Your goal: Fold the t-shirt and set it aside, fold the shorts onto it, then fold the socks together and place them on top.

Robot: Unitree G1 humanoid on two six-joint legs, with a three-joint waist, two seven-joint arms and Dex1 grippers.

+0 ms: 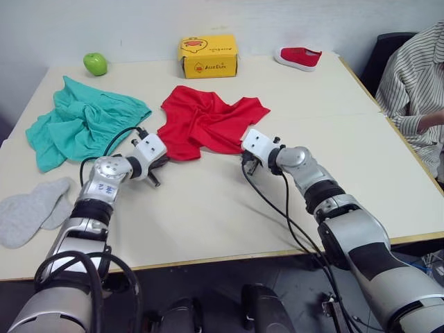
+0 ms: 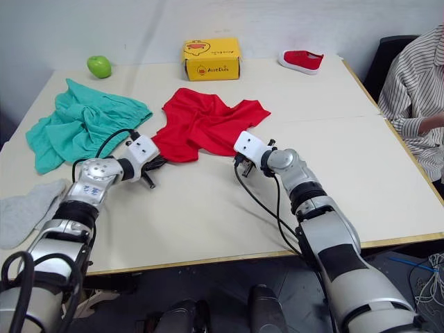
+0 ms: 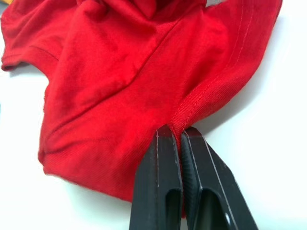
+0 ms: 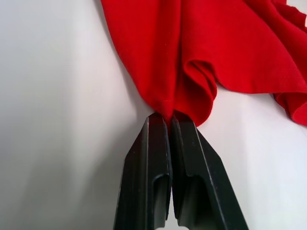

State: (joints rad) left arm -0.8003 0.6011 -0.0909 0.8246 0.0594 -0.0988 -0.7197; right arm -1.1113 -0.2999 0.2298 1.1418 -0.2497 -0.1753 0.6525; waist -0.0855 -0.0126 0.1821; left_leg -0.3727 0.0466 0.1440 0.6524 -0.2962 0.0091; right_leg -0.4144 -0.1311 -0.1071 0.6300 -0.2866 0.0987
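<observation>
I've got both claws pinching the red t-shirt (image 1: 208, 121) hem: left claw (image 3: 180, 136), right claw (image 4: 169, 117). Teal shorts (image 1: 83, 125) and grey socks (image 1: 31, 208) lie to the left of my left claw (nothing blocking).

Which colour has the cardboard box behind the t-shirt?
Yellow with orange print: the box, best in the left eye view.

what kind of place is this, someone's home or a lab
Probably a lab or test room, not a home: a plain pale wooden-edged table against a bare white wall, staged props like a yellow cardboard box, and a seated person in a striped shirt watching.
</observation>
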